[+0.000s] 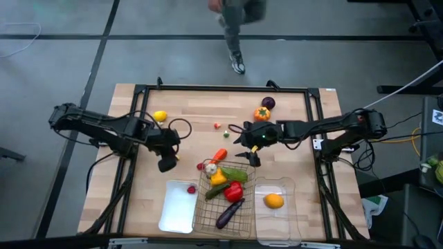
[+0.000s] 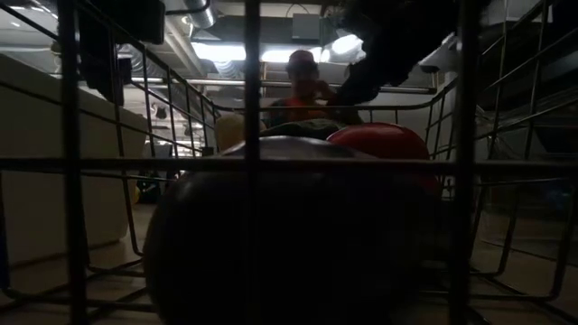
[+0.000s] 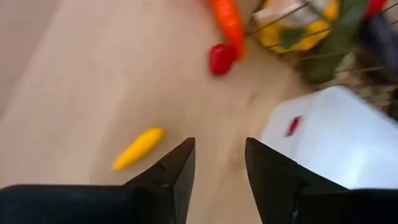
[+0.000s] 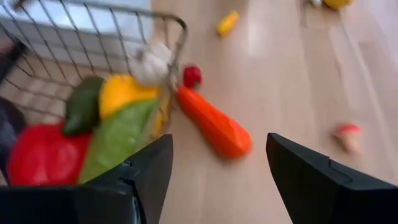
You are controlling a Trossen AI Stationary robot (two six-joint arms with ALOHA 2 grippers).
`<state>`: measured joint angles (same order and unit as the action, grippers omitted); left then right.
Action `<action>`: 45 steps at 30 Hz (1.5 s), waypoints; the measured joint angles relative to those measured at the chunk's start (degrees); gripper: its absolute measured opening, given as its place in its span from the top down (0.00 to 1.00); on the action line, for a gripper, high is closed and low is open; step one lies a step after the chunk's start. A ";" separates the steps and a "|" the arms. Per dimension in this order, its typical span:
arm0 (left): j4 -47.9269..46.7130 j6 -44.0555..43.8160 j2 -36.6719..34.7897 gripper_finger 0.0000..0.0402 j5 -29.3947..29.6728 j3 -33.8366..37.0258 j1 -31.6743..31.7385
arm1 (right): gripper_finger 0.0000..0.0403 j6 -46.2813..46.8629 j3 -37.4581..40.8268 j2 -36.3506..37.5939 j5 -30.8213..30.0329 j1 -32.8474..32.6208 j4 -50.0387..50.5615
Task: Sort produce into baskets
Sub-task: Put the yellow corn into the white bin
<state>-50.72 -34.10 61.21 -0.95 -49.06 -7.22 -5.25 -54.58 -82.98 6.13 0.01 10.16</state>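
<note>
The right gripper hovers over the bench near its centre, just off the wire-mesh basket at its 12 o'clock edge, fingers set wide apart and holding nothing. By my reading the step in hand is picking up the carrot, which lies flat on the wood against the basket's outer corner. To do it well, the fingers should drop astride the carrot's thick middle, across its length, keeping clear of the wire rim and of the small red ball touching its narrow end; then lift straight before carrying over the rim.

The carrot is bright orange, smooth and tapered. In the basket lie a red pepper, a yellow pepper and green cucumbers.

The left gripper is moving at about 9 o'clock of the basket, fingers parted and empty, near a small yellow piece and the white tray.
</note>
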 joint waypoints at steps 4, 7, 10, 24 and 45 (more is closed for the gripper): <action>-3.49 5.80 0.77 0.66 3.30 0.00 1.28 | 0.36 -2.80 -6.96 0.00 -5.89 0.02 12.91; -3.85 8.94 1.07 0.66 4.53 1.13 1.44 | 0.36 -4.43 -10.92 0.00 -8.98 0.02 20.13; -2.83 10.26 1.20 0.66 4.53 4.03 1.40 | 0.36 -5.70 -13.34 0.34 -10.09 0.02 25.17; 11.72 14.84 1.20 0.66 4.61 15.09 1.33 | 0.36 -3.50 -9.80 9.60 -10.23 0.02 34.92; 21.48 23.06 1.20 0.66 8.18 24.59 1.37 | 0.36 3.53 7.46 18.47 -9.94 9.17 22.99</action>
<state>-29.24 -11.04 62.41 7.22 -24.47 -5.85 -1.72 -47.12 -64.51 -3.80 9.18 33.15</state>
